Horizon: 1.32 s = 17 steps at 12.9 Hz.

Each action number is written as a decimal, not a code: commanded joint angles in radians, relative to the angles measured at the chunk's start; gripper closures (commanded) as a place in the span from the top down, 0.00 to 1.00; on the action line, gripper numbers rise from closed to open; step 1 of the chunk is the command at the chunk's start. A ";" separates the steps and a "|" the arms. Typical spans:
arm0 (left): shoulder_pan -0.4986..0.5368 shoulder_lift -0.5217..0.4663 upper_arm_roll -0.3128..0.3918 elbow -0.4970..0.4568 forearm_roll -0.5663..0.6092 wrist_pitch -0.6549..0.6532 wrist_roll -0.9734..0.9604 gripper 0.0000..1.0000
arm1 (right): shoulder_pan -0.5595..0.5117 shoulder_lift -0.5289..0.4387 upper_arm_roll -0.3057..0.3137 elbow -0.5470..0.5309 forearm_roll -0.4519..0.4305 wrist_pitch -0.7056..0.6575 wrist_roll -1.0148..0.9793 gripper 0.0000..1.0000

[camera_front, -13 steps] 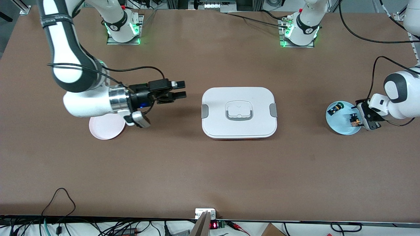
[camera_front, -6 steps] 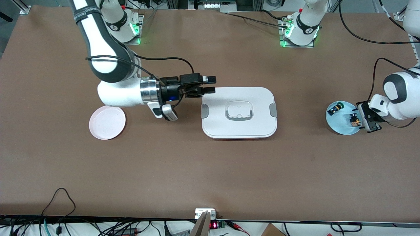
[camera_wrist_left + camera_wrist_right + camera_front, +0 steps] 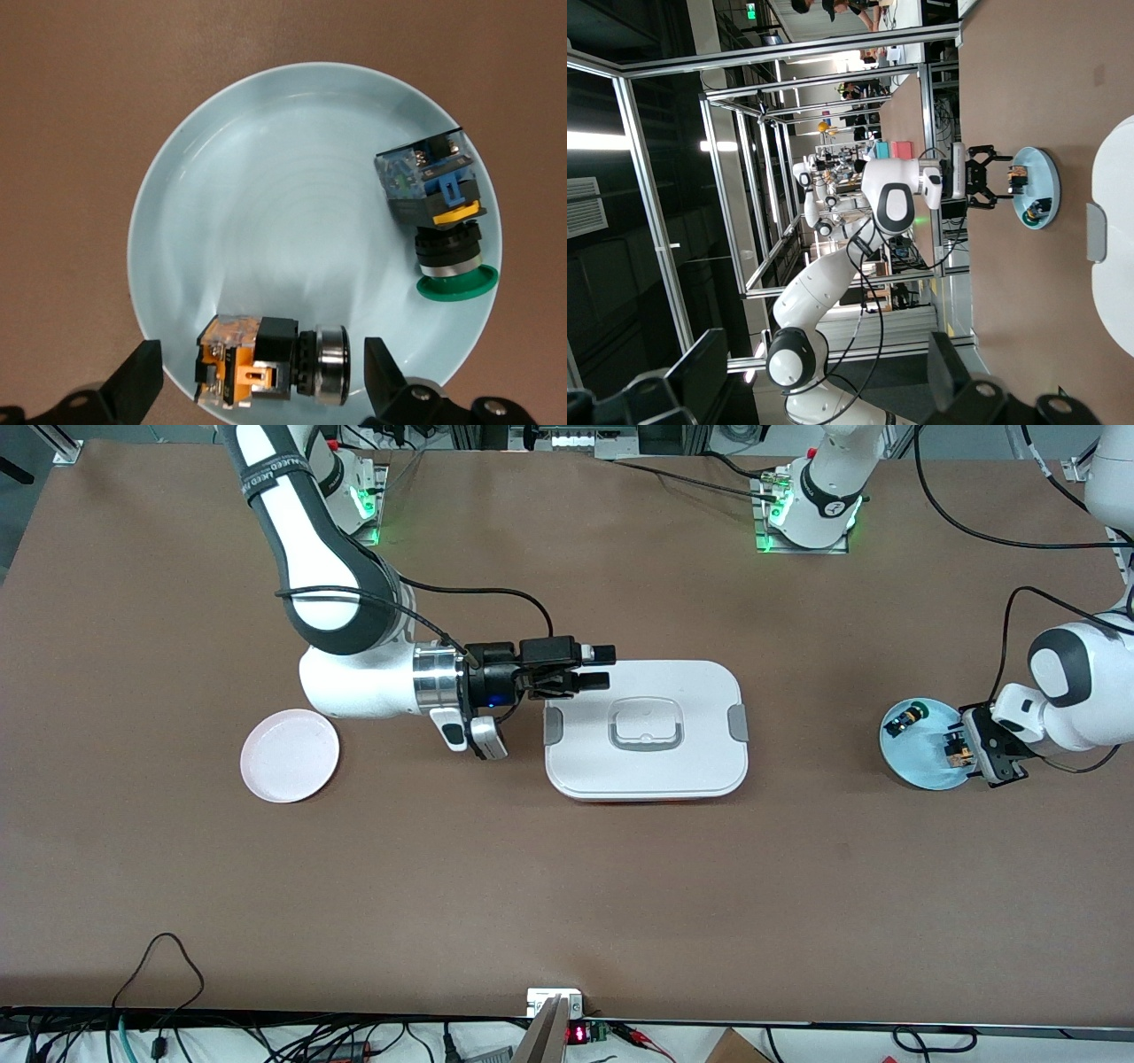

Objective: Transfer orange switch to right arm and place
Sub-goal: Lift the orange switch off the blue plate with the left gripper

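The orange switch (image 3: 266, 361), a small black block with an orange part and a silver ring, lies on its side near the rim of a light blue plate (image 3: 266, 177). My left gripper (image 3: 261, 385) is open just above the plate, one finger on either side of the switch, not touching it. In the front view the left gripper (image 3: 976, 751) hangs over the switch (image 3: 955, 749) at the left arm's end of the table. My right gripper (image 3: 601, 668) is open and empty, fingers level, over the edge of the white box. It also shows in the right wrist view (image 3: 824, 381).
A black-and-blue part with a green cap (image 3: 438, 221) lies in the same blue plate (image 3: 917, 772). A white lidded box (image 3: 645, 779) sits mid-table. An empty pink plate (image 3: 290, 755) sits toward the right arm's end.
My right arm has swung from above the pink plate toward the left arm's end, to the white box's edge. My left gripper has stayed over the blue plate.
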State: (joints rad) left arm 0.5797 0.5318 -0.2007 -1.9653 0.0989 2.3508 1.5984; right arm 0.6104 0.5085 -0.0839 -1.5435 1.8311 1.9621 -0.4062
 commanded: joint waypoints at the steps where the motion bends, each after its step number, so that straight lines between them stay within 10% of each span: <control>1: 0.011 0.004 -0.005 -0.009 0.001 0.010 0.025 1.00 | 0.022 0.038 -0.008 0.054 0.045 0.015 -0.029 1.00; 7: 0.012 0.007 -0.005 -0.012 0.001 0.012 0.026 0.95 | 0.026 0.053 -0.010 0.059 0.043 0.017 -0.031 1.00; 13: 0.011 -0.001 -0.005 -0.006 0.001 0.008 0.032 0.00 | 0.038 0.053 -0.010 0.059 0.045 0.063 -0.028 1.00; 17: 0.008 -0.023 -0.008 0.006 -0.013 -0.005 0.023 0.00 | 0.043 0.053 -0.010 0.059 0.048 0.063 -0.028 1.00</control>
State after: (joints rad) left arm 0.5802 0.5403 -0.2004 -1.9576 0.0989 2.3553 1.6021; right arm 0.6377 0.5444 -0.0840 -1.5143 1.8525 2.0136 -0.4233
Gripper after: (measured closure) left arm 0.273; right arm 0.000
